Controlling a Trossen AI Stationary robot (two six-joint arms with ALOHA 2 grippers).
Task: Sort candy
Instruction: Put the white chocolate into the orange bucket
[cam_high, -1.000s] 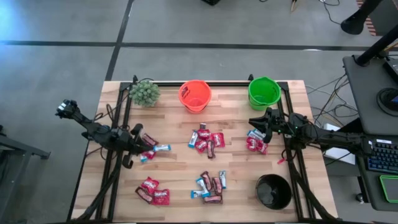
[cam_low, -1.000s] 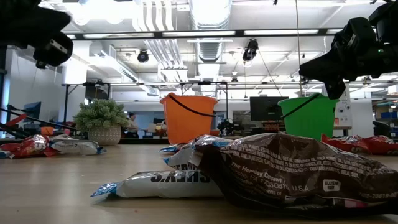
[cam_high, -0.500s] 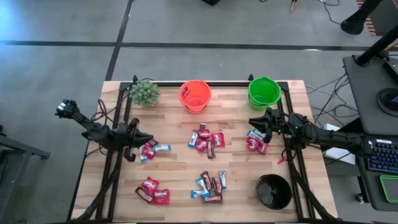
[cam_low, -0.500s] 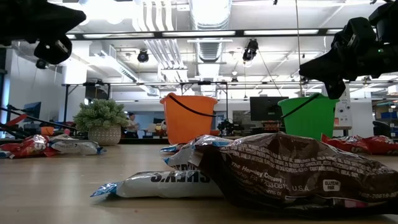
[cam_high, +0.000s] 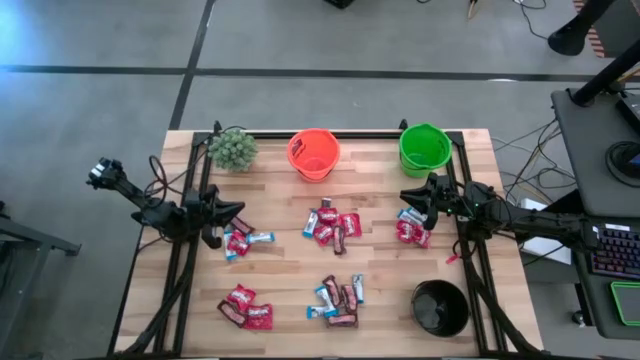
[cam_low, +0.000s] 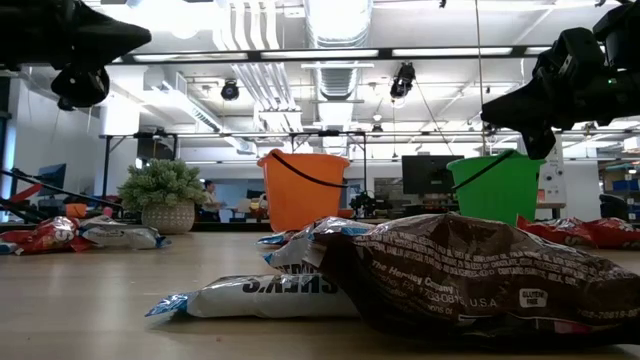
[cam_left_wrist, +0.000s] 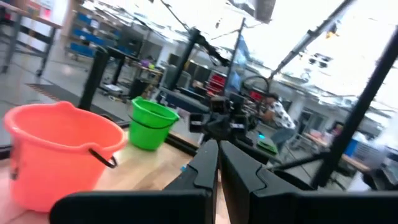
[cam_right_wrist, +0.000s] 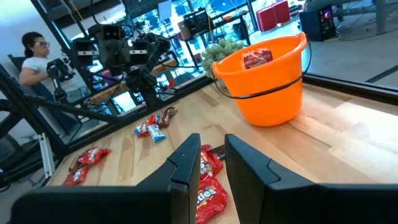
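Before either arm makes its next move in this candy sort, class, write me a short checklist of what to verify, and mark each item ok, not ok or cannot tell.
1. Left gripper shut and carrying nothing: ok; fingers pressed together in its wrist view.
2. Right gripper holding a candy: cannot tell; it hangs over the red packets near the green bucket.
3. Orange bucket upright and open: ok.
4. Black bucket upright: ok.
5. Sorting finished: not ok; the middle pile and others lie loose on the table.
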